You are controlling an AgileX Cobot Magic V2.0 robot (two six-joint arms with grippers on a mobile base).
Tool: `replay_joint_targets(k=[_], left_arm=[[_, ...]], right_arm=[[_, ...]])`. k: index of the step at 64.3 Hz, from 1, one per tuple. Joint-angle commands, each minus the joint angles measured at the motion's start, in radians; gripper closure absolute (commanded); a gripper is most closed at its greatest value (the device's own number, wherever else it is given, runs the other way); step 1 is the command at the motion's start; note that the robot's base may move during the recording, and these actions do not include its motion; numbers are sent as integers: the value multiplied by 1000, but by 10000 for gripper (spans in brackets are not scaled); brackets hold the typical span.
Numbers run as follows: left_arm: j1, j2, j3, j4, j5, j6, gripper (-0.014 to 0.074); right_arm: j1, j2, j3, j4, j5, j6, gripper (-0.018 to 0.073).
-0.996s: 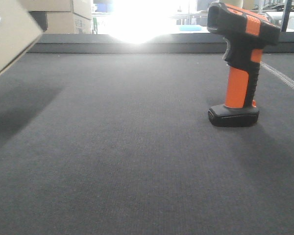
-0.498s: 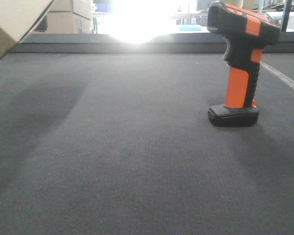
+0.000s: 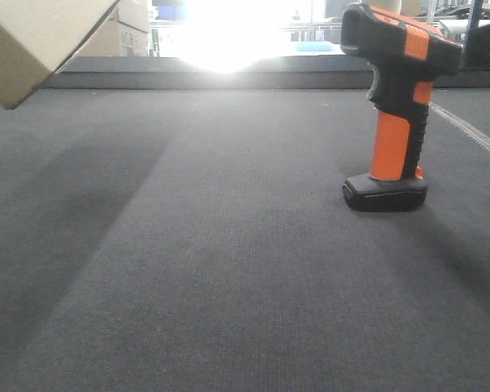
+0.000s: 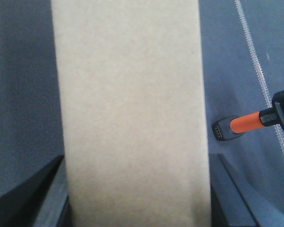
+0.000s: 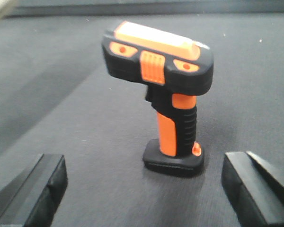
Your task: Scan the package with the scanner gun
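Note:
The package (image 3: 41,37), a plain tan cardboard box, hangs tilted above the mat at the far left of the front view. In the left wrist view the package (image 4: 132,113) fills the gap of my left gripper (image 4: 137,198), which is shut on its sides; only a blank face shows. The scanner gun (image 3: 396,106), black with an orange handle, stands upright on its flat base at the right. It also shows as the scanner gun (image 4: 248,124) beyond the box. My right gripper (image 5: 144,189) is open, with the scanner gun (image 5: 173,109) standing just ahead of its fingers, untouched.
A dark grey mat (image 3: 229,269) covers the table, ending in a raised ledge (image 3: 229,75) at the back. Tan cartons (image 3: 135,24) stand behind that ledge. A pale stitched line (image 3: 474,132) runs across the mat at the right. Strong glare comes from the back.
The package has swung rightward and further into the front view, its shadow spreading over the mat. The scanner gun sits slightly further left in the view.

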Motion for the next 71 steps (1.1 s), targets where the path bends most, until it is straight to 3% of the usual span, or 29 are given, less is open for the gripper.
replay_joint_targets(k=[1, 16, 33, 48, 61, 71], left_arm=[[-7, -12, -5, -31, -5, -7, 707], [-6, -12, -5, -29, -5, -7, 707], [-6, -12, -5, -15, -5, -7, 707], [-6, -12, -5, -13, -5, -7, 707], [-6, -12, -4, -3, -5, -7, 707], [-6, -12, -4, -1, -5, -7, 707]], right_arm=[[2, 114, -1, -6, -152, -1, -10], [2, 339, -9, 0, -434, -1, -10], [34, 497, -109, 25, -464, -1, -10], [52, 591, -134, 178, -495, -1, -10], [82, 610, -145, 181, -594, -1, -10], [99, 625, -170, 184, -594, -1, -10]])
